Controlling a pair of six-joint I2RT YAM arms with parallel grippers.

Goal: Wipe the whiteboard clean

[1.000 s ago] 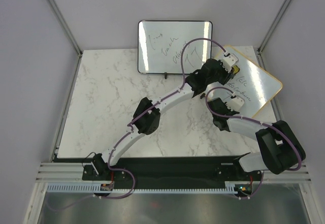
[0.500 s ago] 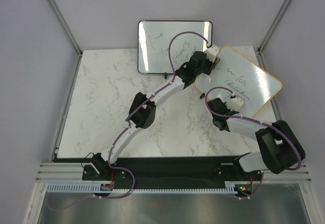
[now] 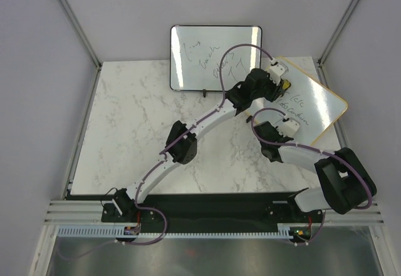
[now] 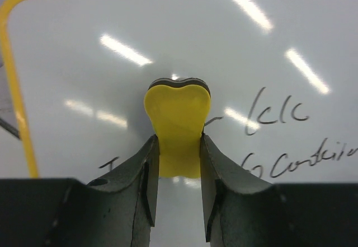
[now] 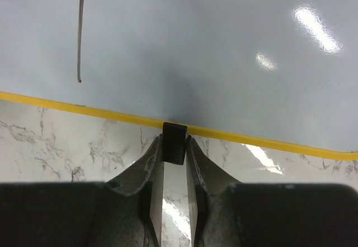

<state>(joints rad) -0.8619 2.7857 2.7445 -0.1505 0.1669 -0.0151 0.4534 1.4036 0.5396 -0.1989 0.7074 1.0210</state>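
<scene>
Tabletop [image 3: 138, 132] white marble, walls [image 3: 37, 69] grey; whiteboard [image 3: 322, 104] angled at far-right corner.

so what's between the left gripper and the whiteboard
A yellow eraser, clamped in the left gripper, facing the whiteboard; seen in the left wrist view.

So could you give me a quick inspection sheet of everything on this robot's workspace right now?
Surface: white marble-patterned table.
Job's things: tan-framed whiteboard standing askew at right, handwriting on it; yellow eraser against it.
Clutter: black-framed whiteboard at far edge, also written on.
Grippers: left gripper shut on the eraser; right gripper shut on the board's black foot.
Cables: purple cables loop along both arms.
Surroundings: plain grey walls, metal posts.
</scene>
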